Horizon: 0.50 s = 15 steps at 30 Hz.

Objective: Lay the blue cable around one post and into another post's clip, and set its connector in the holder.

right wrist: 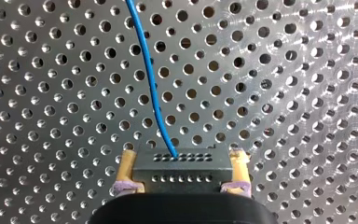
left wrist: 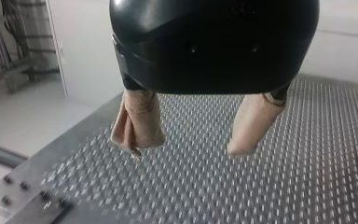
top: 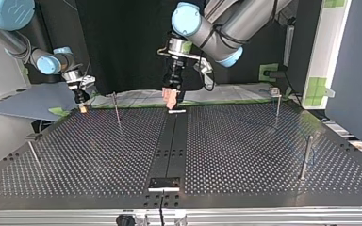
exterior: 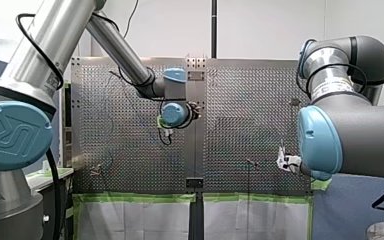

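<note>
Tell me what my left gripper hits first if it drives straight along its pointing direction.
Probably the bare perforated table. My left gripper points down at it, beige pads open, nothing between or ahead of them in the left wrist view. How far is unclear.

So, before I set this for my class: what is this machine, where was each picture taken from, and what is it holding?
These are two robot arms at a perforated metal table. The front view looks from behind the arms; the top view faces them across the table, so sides swap. Each wrist view comes from a camera on one arm. The left pincer, with beige pads, is open and empty above the table. The right pincer is shut on a black connector, with the blue cable running from it. Thin posts stand on the table.
</note>
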Motion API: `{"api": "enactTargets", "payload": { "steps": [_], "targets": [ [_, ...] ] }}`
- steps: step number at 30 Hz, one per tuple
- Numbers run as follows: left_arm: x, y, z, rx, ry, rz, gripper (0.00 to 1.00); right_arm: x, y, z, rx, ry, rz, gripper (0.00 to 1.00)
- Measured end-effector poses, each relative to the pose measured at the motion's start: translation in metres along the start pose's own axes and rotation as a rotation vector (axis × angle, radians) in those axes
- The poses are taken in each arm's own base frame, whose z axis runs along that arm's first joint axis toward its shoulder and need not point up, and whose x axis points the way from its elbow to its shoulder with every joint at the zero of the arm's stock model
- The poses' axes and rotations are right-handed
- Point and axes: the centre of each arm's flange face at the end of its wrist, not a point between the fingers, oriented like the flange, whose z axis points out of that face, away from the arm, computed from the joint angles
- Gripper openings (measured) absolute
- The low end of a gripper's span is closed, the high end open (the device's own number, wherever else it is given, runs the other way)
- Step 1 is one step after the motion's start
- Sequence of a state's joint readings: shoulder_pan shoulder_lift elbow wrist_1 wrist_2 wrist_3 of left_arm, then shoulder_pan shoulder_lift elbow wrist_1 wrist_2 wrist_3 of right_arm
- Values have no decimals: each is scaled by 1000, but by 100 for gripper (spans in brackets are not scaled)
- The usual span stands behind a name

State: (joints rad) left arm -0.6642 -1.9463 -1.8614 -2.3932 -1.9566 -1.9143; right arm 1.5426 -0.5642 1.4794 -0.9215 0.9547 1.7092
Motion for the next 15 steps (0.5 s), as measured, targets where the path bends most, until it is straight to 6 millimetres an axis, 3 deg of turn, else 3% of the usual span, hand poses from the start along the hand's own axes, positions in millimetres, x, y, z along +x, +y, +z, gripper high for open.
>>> {"api": "enactTargets", "payload": {
  "steps": [15],
  "targets": [
    [-42, 65, -18, -95, -4, -19, 100, -1, -2, 1, 3, -1, 6, 0]
  ]
}}
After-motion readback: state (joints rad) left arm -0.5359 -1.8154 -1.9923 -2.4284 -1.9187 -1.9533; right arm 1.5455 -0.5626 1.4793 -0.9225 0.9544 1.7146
